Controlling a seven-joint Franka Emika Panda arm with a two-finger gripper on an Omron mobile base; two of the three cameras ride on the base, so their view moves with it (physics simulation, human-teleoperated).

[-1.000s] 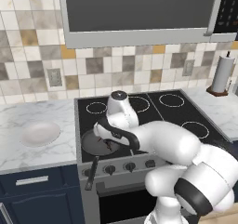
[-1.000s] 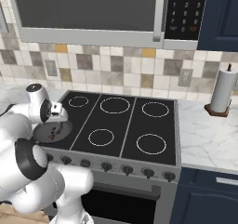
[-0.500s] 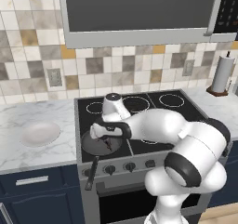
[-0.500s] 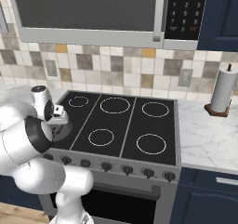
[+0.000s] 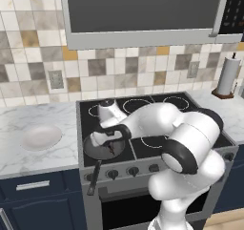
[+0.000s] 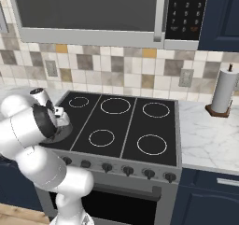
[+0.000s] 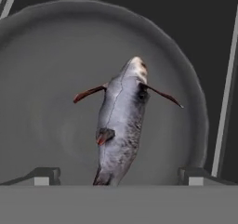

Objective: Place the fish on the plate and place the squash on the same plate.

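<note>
Across the stove (image 5: 157, 102), the black cooktop carries six ring burners, with marble counter on both sides. We note the plate (image 5: 41, 137) on the left counter, about midway between its front and back edges, well apart from the stove's left edge; it looks bare. No squash is found in these views.

At the front-left corner of the stove sits the frying pan (image 5: 97, 149), dark grey, its handle pointing out over the front edge past the knobs. The gripper (image 5: 107, 137) hangs directly over the pan, fingers spread to their widest and clasping nothing; in the hand view the two tips (image 7: 42, 174) stand either side of the tail end, clear of it.

The fish (image 7: 122, 121) lies flat near the middle of the pan floor, slim, grey, with thin reddish fins sticking out at the sides and a small red mark on the flank.

Handling, as we judge it: light, fairly stiff, probably slick-skinned, and tapered toward the tail, so a pinch near the tail could squeeze it out. We would take it across the thick mid-body, behind the side fins, fingers on the two flanks. The fins look too thin to grip. The pan's raised rim calls for a straight lift before heading left to the plate.
</note>
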